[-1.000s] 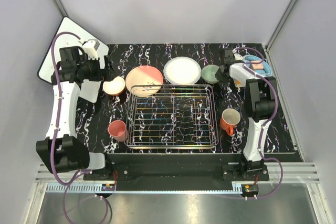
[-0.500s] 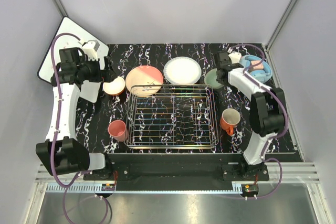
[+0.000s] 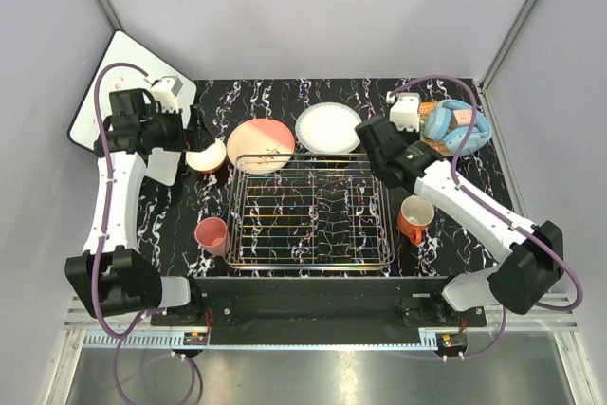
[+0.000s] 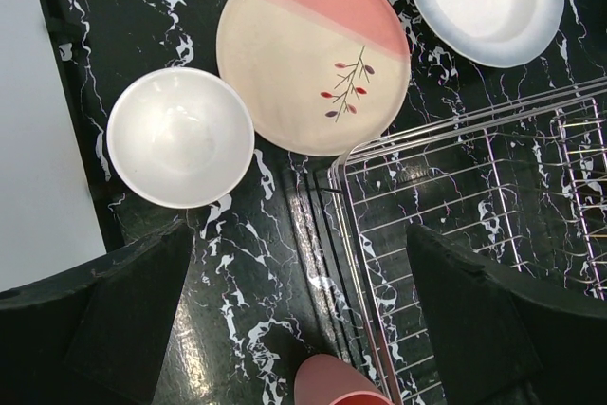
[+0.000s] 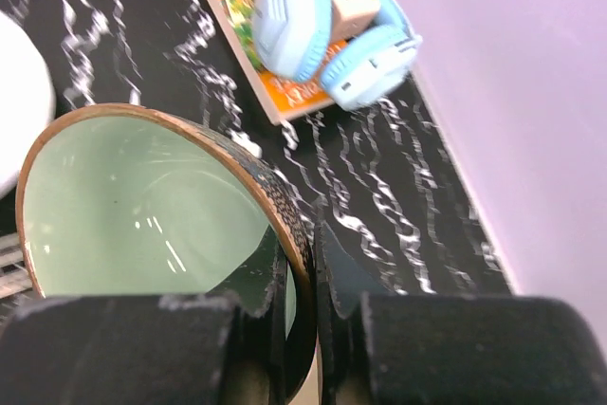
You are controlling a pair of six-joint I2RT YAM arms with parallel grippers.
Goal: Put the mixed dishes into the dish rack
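Loading was at its first dish: the right claw (image 5: 300, 267) pinched the rim of the tilted mint-green bowl (image 5: 142, 201), near the light-blue headphones (image 5: 332, 16), while the dish rack (image 3: 308, 215) held no dishes. The left claw (image 4: 299, 253) hung wide open above the orange bowl with cream inside (image 4: 180, 135). The next move probably called for carrying the mint-green bowl over the rack and lowering it between the tines.

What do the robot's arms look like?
Both the left arm and right arm are white tubes with chunky black joints. A purple cable loops along each. The left end effector and right end effector are black, with two flat fingers.
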